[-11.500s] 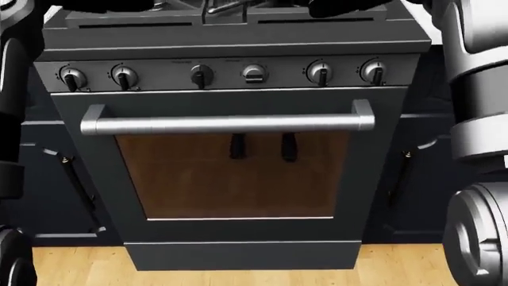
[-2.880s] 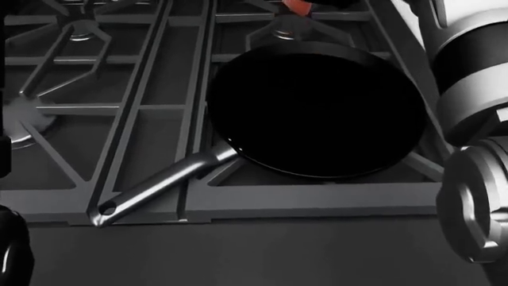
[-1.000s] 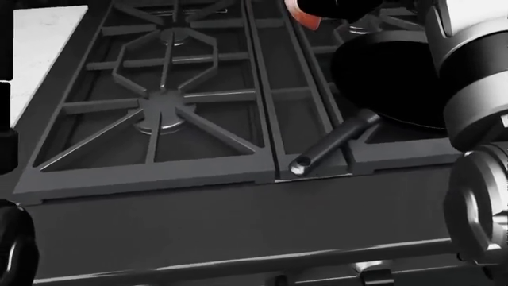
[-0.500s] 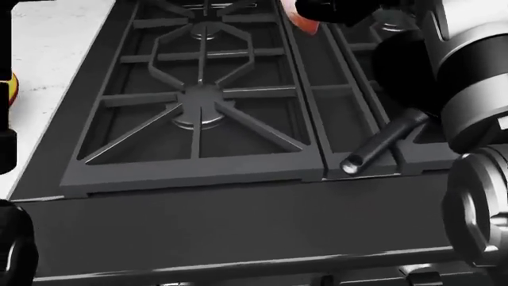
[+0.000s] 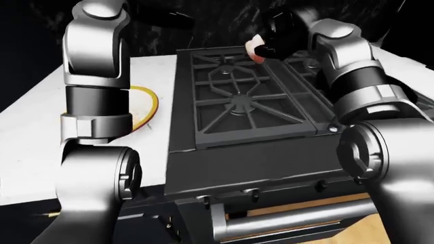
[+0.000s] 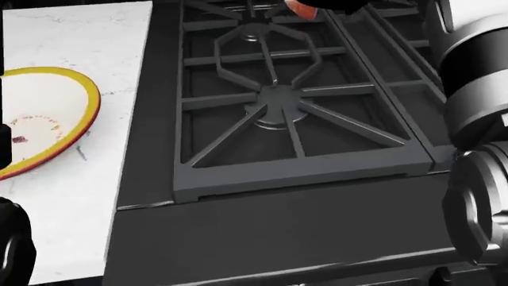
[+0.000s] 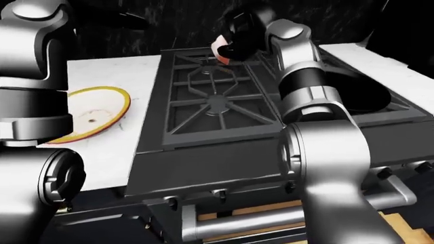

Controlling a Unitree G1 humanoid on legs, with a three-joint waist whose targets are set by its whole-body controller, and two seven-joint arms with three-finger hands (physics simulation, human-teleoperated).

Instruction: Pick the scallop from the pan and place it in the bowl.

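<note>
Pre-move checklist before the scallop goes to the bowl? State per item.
1. Pale pink-white scallop held in the right robot hand: ok, the dark fingers close round it.
2. Scallop clear of the black frying pan: ok, it hangs over the stove's left-hand grate.
3. Yellow-rimmed shallow bowl in view on the white marble counter: ok.
4. Scallop over the bowl: not ok.
5. Left arm clear of the bowl: cannot tell, it hides part of the bowl.
6. Left robot hand state: cannot tell.

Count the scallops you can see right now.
1: the scallop is gripped in the right hand, above the stove grates at the right-eye view's top. The pan is half hidden by the arm, so another could sit there.
</note>
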